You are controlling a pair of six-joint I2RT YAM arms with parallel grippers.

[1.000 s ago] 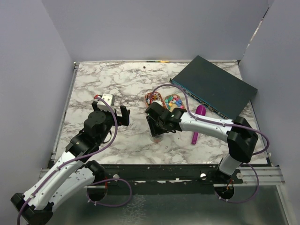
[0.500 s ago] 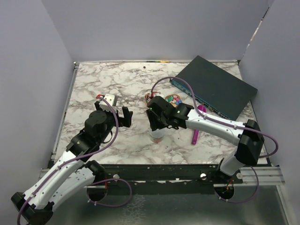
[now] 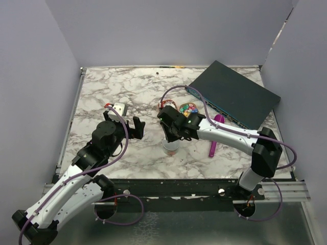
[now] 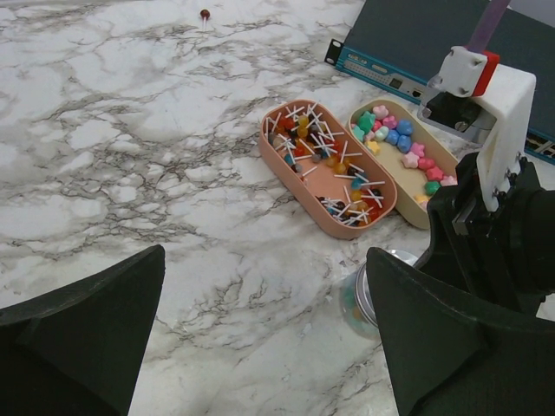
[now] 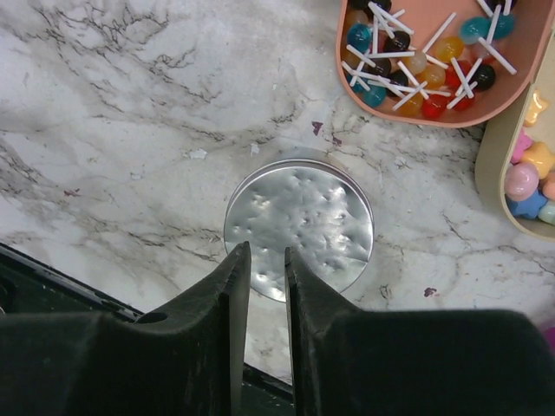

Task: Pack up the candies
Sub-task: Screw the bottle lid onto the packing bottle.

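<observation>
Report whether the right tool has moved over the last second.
Yes: the right tool pulled back off the jar, toward the candy tray.

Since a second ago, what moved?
The right claw moved farther from the arms' bases, uncovering the small jar with the silver lid; it hangs over that lid, empty. The left claw, the pink oval tray, the beige oval tray of pastel candies and the purple brush stayed put.
</observation>
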